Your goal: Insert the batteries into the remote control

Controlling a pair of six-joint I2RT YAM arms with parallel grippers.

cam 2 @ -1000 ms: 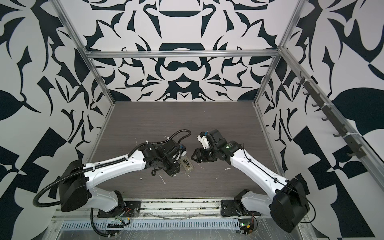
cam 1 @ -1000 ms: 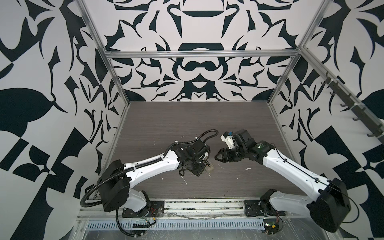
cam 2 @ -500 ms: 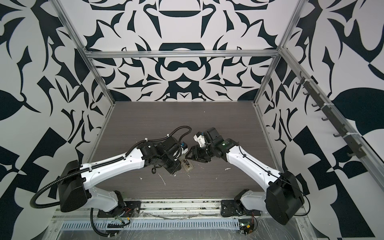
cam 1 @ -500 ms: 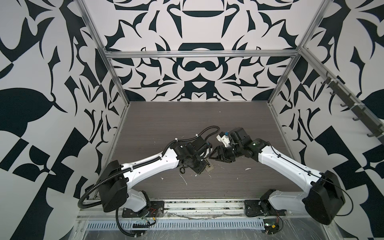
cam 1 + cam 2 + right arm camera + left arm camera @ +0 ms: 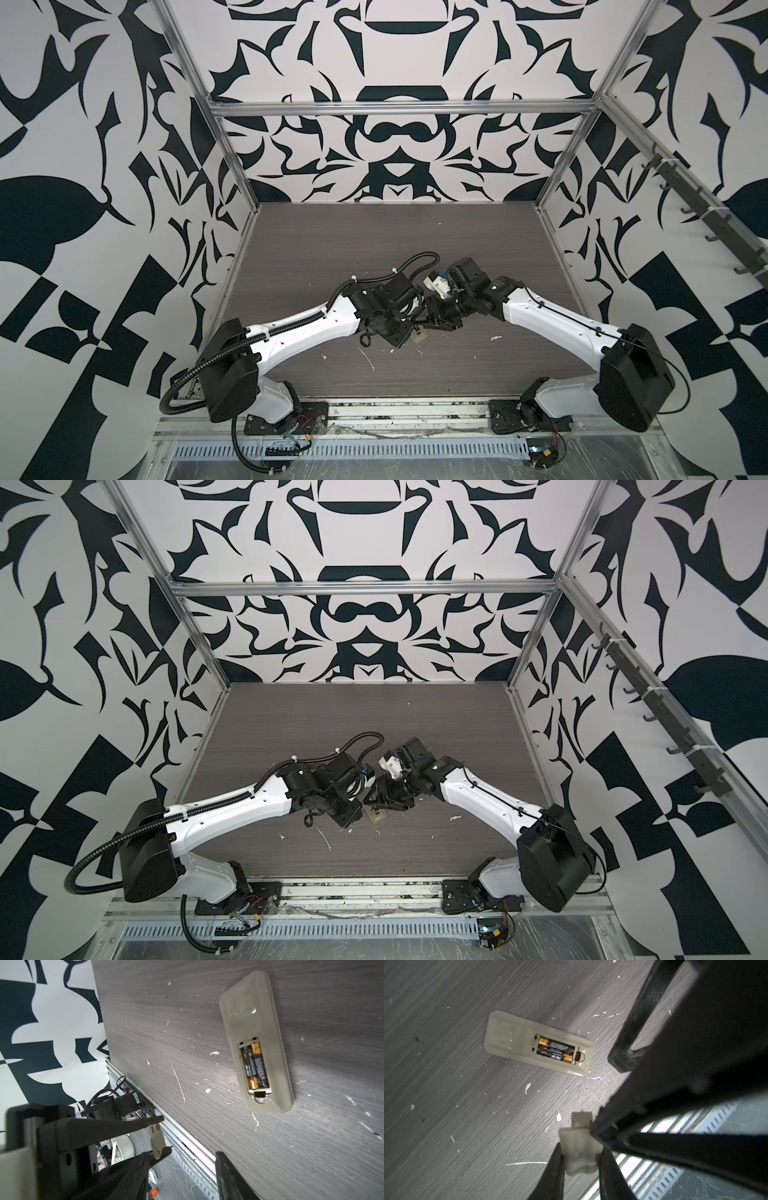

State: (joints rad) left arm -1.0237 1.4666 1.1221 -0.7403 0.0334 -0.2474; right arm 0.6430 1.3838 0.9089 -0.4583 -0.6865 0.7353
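Note:
The remote control (image 5: 529,1043) (image 5: 257,1028) lies back up on the table, its recess uncovered. Both batteries (image 5: 556,1051) (image 5: 255,1066) sit side by side in the recess. My left gripper (image 5: 581,1153) is shut on a small white battery cover (image 5: 581,1147) (image 5: 155,1140), held above the table near the remote. My right gripper (image 5: 191,1152) is open, with one fingertip (image 5: 164,1151) against the cover's edge and nothing between its fingers. In both top views the two grippers (image 5: 409,332) (image 5: 430,326) meet mid-table over the remote (image 5: 419,338) (image 5: 376,816).
White flecks and scratches (image 5: 178,1082) mark the dark wood table. The metal front rail (image 5: 187,1136) runs well in front of the held cover. Patterned walls enclose the table on three sides.
My right gripper has moved left up to the left gripper and the cover, and its jaws have narrowed. The left gripper has kept its hold and hardly moved.

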